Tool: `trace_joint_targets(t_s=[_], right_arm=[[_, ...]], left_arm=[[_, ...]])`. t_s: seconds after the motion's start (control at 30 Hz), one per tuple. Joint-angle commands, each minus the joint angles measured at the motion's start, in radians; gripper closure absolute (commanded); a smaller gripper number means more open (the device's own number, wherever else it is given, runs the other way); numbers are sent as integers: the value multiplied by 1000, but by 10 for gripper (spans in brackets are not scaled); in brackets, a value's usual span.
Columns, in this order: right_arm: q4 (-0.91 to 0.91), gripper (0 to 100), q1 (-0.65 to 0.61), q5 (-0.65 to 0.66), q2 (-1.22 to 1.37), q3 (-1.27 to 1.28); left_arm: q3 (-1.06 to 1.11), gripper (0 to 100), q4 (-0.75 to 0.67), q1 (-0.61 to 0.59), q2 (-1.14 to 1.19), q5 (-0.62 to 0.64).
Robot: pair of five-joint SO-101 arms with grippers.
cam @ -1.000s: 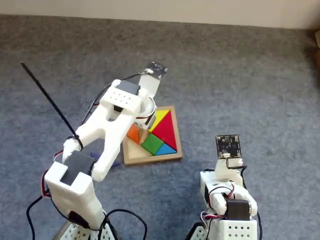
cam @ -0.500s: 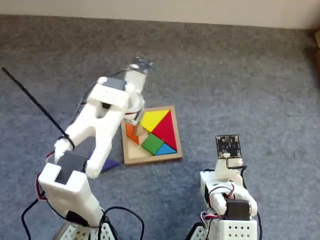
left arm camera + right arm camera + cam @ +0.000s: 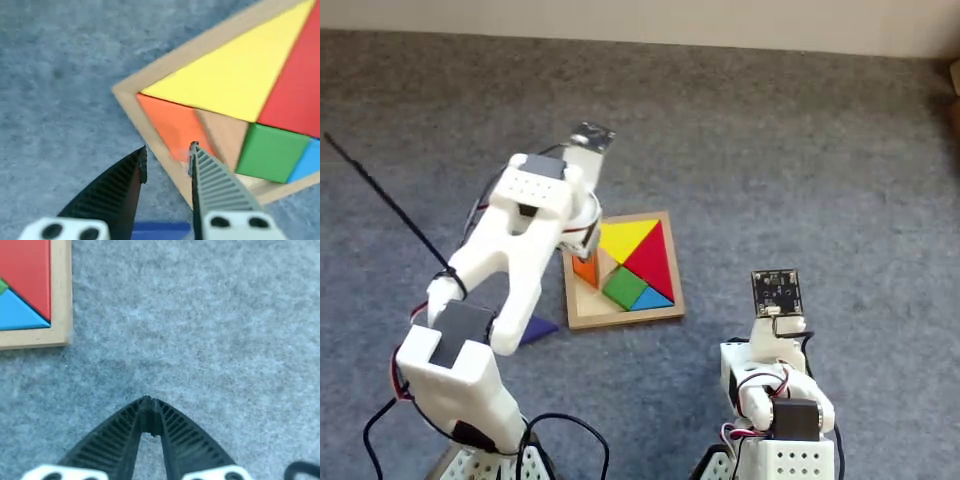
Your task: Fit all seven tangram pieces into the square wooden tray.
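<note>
The square wooden tray [image 3: 620, 319] lies on the grey carpet and holds a yellow triangle [image 3: 625, 238], a red triangle [image 3: 655, 262], a green square [image 3: 623, 288], a light blue triangle [image 3: 654, 298] and an orange piece [image 3: 584, 268]. In the left wrist view my left gripper [image 3: 167, 155] is open over the tray rim [image 3: 150, 75], with one fingertip above the orange piece [image 3: 172, 130] and the other over carpet. Bare wood [image 3: 225, 132] shows beside the orange piece. A dark blue piece [image 3: 538, 328] lies on the carpet left of the tray. My right gripper [image 3: 149, 402] is shut and empty over carpet.
The left arm [image 3: 520, 250] stretches over the tray's left edge. The right arm [image 3: 775, 400] stands at the front right. In the right wrist view one tray corner [image 3: 60, 300] lies far from the gripper. Open carpet surrounds the tray.
The left arm has swung to the left, off the tray's middle toward its left edge. That uncovered the yellow triangle and the dark blue piece on the carpet. The right arm stayed still.
</note>
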Motion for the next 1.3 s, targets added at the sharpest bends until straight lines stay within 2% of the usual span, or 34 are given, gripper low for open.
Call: trace_joint_targets(t_s=[0.0,0.3,0.63,0.9,1.07,1.27], right_arm=[[5,991,15,-2,-16,150],[5,991,15,-2,-16,150],[5,991,15,-2,-16,150],[5,991,15,-2,-16,150],[5,991,15,-2,-16,150],[5,991,15,-3,-16,150]], left_arm=[[-4,862,21,64,-42,5],[22,861,20,139,-42,5],[22,864,28,130,-81,5],[162,859,34,18,-406,-9],[292,853,43,-64,-539,-183],[450,690,43,-179,-607,-275]])
